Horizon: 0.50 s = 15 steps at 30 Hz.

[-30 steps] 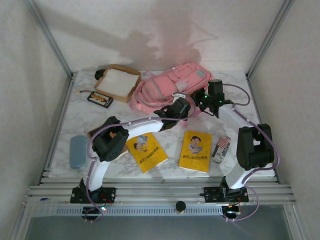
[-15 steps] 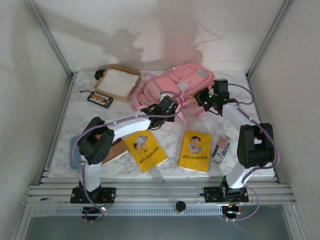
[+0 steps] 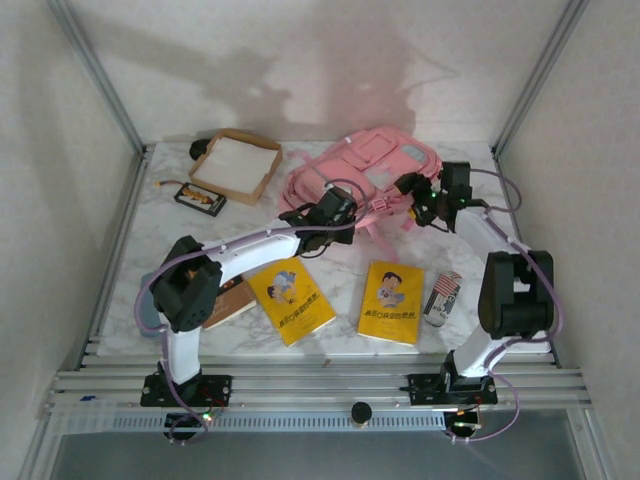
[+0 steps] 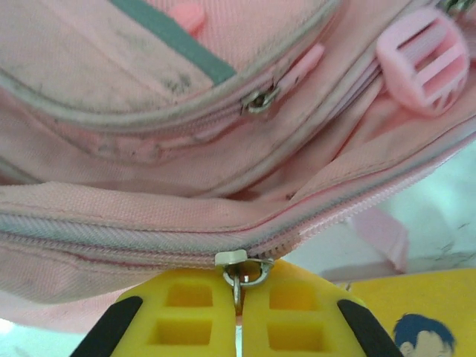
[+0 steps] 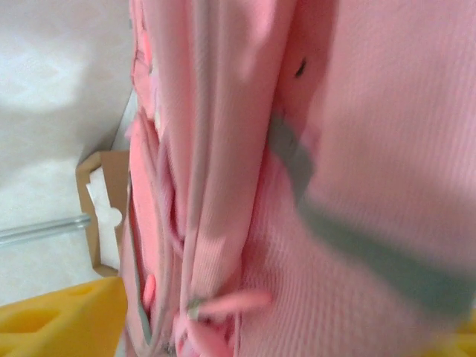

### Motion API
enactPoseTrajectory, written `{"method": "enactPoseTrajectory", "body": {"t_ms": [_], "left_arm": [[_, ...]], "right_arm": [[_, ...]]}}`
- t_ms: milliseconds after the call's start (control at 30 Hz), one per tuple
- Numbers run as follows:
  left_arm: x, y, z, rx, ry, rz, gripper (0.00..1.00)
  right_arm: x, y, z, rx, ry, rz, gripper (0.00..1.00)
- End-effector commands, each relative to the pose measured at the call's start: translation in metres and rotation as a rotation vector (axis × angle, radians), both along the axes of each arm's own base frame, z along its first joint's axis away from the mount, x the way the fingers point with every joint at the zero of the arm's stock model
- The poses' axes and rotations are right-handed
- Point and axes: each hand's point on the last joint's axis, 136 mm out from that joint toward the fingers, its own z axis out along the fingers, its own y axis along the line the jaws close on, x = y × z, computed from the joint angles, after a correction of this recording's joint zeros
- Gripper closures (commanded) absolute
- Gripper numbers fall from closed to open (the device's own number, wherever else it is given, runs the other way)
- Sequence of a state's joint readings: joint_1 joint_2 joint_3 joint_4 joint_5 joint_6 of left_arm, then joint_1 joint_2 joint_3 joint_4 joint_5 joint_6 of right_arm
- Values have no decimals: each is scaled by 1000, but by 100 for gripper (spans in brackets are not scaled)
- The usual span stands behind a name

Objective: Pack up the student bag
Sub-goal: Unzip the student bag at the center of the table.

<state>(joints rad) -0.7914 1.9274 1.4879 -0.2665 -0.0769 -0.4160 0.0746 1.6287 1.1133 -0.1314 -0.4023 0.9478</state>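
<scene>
White walls (image 3: 330, 70), marble table (image 3: 345, 300); left gripper (image 4: 238, 312) pinches zipper pull (image 4: 239, 271) on student bag (image 3: 365, 170), right gripper (image 3: 412, 193) spread wide

We log the student bag (image 3: 352, 160): pink, pale blue-grey panel, lying front pockets up at the far centre-right of the tabletop (image 3: 150, 235).

White arm links (image 3: 255, 248) with black joints (image 3: 185, 290), trailing thin purple cables (image 3: 552, 300); jaws are yellow (ribbed, black-edged).

white marble table (image 3: 346, 285) — on it the student bag (image 3: 360, 170), a cardboard tray (image 3: 237, 165), a striped packet (image 3: 441, 297)
</scene>
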Motion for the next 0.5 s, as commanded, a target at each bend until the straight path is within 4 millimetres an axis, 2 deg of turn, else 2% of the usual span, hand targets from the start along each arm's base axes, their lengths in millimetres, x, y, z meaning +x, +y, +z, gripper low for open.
{"method": "enactPoseTrajectory", "body": {"t_ms": [0, 33, 133, 233, 400, 467], "left_arm": [[4, -16, 21, -69, -22, -1, 100], [3, -20, 24, -81, -26, -12, 100], [-4, -28, 26, -77, -38, -41, 100], [-7, -32, 24, -76, -26, -57, 100], [-13, -35, 25, -89, -22, -67, 100], [-15, -34, 25, -89, -18, -62, 100]], "right_arm": [[-37, -7, 1, -27, -6, -24, 7], [-48, 1, 2, 8, -8, -12, 2], [-65, 29, 8, 40, 4, 30, 1], [-76, 58, 2, 156, 35, 26, 1], [-63, 83, -8, 255, 61, -39, 2], [-56, 81, -19, 273, 74, -95, 8]]}}
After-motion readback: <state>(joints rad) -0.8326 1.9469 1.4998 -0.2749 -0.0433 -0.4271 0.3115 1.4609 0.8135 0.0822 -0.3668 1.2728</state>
